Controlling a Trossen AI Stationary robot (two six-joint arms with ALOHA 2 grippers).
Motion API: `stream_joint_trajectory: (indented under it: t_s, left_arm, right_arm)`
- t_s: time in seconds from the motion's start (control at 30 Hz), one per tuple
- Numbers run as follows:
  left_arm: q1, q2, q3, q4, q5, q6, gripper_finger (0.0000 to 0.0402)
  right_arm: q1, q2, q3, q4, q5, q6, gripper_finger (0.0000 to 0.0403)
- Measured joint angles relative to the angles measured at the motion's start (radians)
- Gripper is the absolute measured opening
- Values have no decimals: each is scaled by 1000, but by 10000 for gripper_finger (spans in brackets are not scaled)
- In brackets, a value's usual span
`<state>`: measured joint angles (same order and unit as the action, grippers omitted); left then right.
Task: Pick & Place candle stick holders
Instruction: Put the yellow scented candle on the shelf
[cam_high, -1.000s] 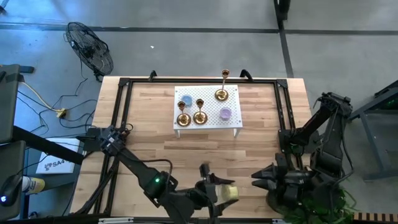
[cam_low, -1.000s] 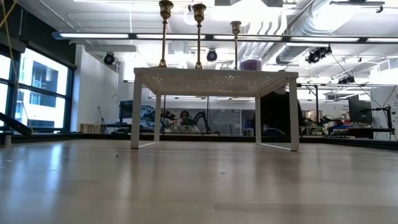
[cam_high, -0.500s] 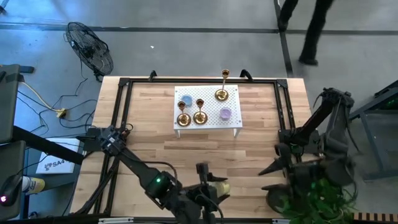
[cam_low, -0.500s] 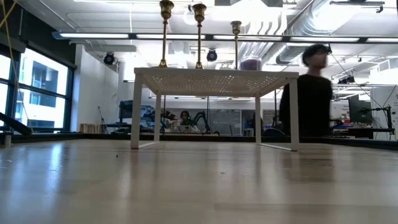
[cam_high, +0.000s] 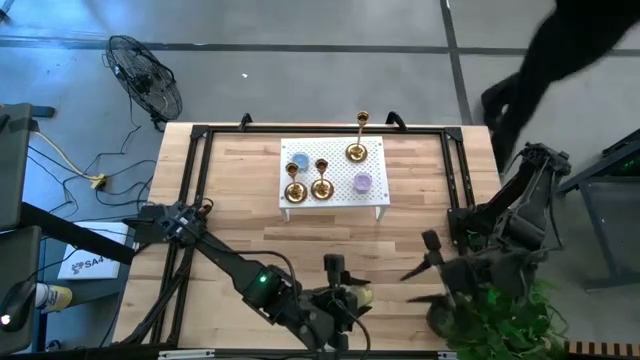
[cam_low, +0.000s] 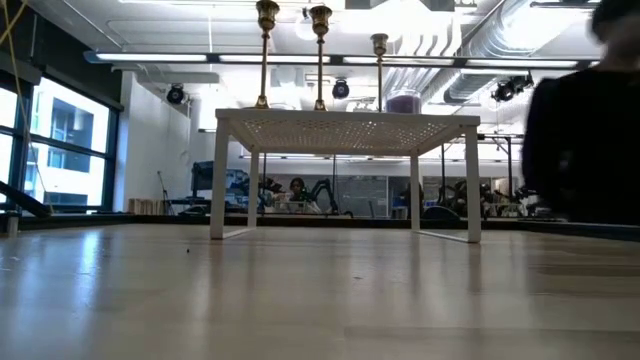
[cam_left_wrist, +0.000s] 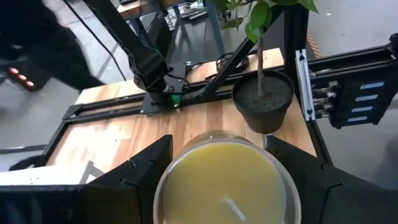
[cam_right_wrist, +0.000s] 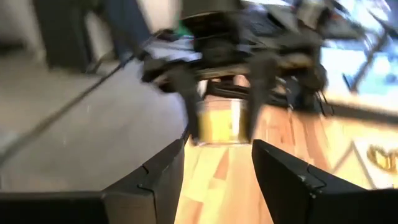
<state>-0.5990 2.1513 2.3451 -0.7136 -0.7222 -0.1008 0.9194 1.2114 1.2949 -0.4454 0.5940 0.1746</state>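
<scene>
the candle stick holders stand on a small white perforated stand (cam_high: 372, 205) toward the far middle of the table (cam_high: 230, 200): three in all, each upright with its long axis vertical. two sit side by side on the stand's left half, one candle stick holder (cam_high: 294, 188) touching or nearly touching its neighbour (cam_high: 321, 186), and the third candle stick holder (cam_high: 357, 150) stands at the far edge, a little right of centre; in the low view all three rise as slim brass stems above the stand's top. also on the stand are one blue cup (cam_high: 298, 160) by the left pair and one lilac cup (cam_high: 363, 183) on the right half. both grippers are well apart from these, at the table's near edge. the left gripper (cam_high: 340, 296) sits near the middle of that edge, and its jaws are spread around a yellow candle in a glass jar (cam_left_wrist: 227, 183), one candle only; whether the fingers press the glass i cannot tell for sure, though they appear to grip it. the right gripper (cam_high: 432, 268) hangs at the near right with its fingers parted and nothing between them, pointing left toward the jar. from the left gripper the holders lie toward the far side, the pair a little left, and from the right gripper they lie far and to the left; the right gripper, being free, looks the likelier one to reach for the third holder. a potted plant (cam_high: 490, 315) stands by the near right corner, and a person in dark clothing (cam_high: 560, 55) passes beyond the far right corner.
</scene>
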Motion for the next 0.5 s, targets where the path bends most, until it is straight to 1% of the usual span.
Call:
stream_joint_trajectory:
  t_s: [0.07, 0.1, 0.2, 0.3, 0.37, 0.5]
  left_arm:
    - [-5, 0, 0, 0, -35, 16, 222]
    - [-9, 0, 0, -1, -52, 25, 222]
    - [-13, 0, 3, 0, -98, 62, 222]
    - [-17, 0, 10, 11, -103, 89, 222]
    - [-17, 0, 11, 9, -103, 97, 222]
    - [-15, 0, 11, 6, -94, 89, 222]
  right_arm:
    - [-16, 0, 0, 0, 27, 112, 184]
    - [-23, -1, 0, 1, 32, 138, 184]
    - [-43, -2, 0, 16, 26, 137, 184]
    - [-68, -5, 0, 41, -29, 134, 185]
    - [-83, -7, 0, 47, -70, 99, 185]
    - [-90, 1, 0, 18, -159, -115, 184]
